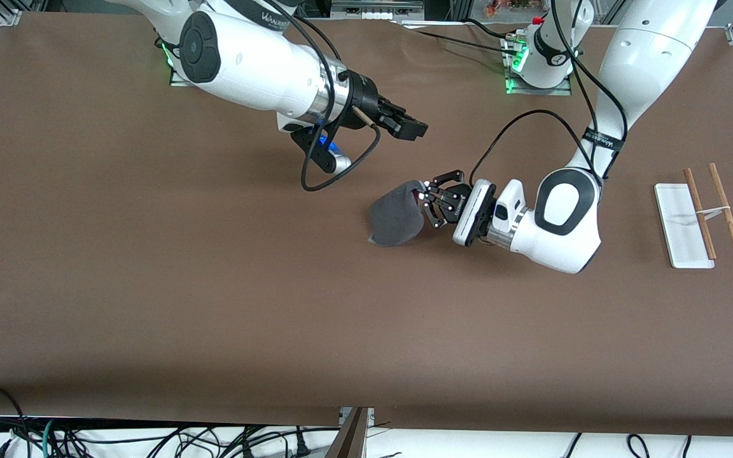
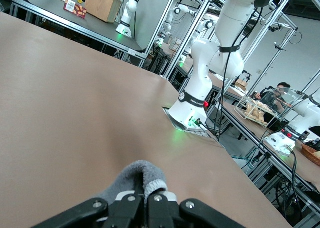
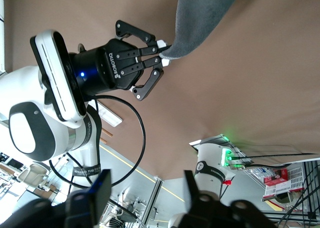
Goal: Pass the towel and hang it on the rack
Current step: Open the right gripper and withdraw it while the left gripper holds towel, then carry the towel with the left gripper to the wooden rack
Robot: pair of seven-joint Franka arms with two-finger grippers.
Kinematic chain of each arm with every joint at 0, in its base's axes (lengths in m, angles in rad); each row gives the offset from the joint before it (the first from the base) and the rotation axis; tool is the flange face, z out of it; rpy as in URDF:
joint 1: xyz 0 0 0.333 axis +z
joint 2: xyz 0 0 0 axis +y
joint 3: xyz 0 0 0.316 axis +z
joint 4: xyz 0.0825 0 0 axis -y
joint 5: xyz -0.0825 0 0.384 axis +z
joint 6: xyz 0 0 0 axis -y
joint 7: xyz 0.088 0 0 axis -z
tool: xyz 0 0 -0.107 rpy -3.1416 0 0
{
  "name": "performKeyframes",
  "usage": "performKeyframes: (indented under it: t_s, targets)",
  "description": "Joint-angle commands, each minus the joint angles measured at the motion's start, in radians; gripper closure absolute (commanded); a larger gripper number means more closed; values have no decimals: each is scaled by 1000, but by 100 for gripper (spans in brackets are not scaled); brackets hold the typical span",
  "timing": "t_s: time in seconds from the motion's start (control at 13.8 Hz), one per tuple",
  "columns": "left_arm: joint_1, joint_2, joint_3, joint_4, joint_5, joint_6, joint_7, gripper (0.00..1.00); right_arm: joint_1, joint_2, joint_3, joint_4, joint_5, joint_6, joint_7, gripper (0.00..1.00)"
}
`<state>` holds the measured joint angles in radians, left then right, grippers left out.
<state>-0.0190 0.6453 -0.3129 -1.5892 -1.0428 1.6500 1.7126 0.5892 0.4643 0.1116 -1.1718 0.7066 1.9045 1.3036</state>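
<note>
The towel (image 1: 395,216) shows its dark grey side and bunches from my left gripper (image 1: 427,197) over the middle of the table. The left gripper is shut on the towel's light stitched edge; the left wrist view shows the towel (image 2: 135,175) pinched between the closed fingers of the left gripper (image 2: 146,194). My right gripper (image 1: 418,129) hangs open and empty over the table, a little apart from the towel. In the right wrist view the right gripper (image 3: 145,187) has its fingers spread, and the towel (image 3: 200,17) hangs from the left gripper (image 3: 162,50). The rack (image 1: 700,213) stands at the left arm's end of the table.
A black cable (image 1: 341,172) loops below the right arm's wrist. The two arm bases (image 1: 535,70) stand along the table edge farthest from the front camera. Brown table surface (image 1: 214,286) stretches between the towel and the camera-side edge.
</note>
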Motion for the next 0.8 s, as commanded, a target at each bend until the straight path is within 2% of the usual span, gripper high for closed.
performKeyframes:
  t_s: [0.0, 0.15, 0.44, 0.58, 0.73]
  targets:
    - [28, -48, 14, -8, -7, -12, -7, 100, -26, -6, -13, 29, -7, -30, 6, 0]
    - [69, -82, 14, 3, 83, -27, -43, 100, -74, -18, -20, 29, -35, -86, -32, 0]
    - [203, -82, 14, 124, 384, -223, -93, 100, -179, -65, -23, 27, -113, -267, -283, 0]
    - [286, -73, 17, 181, 545, -338, -96, 100, -190, -96, -67, 27, -179, -390, -438, 0]
    - [361, -73, 21, 251, 698, -375, -94, 100, -189, -145, -98, 15, -298, -491, -611, 0]
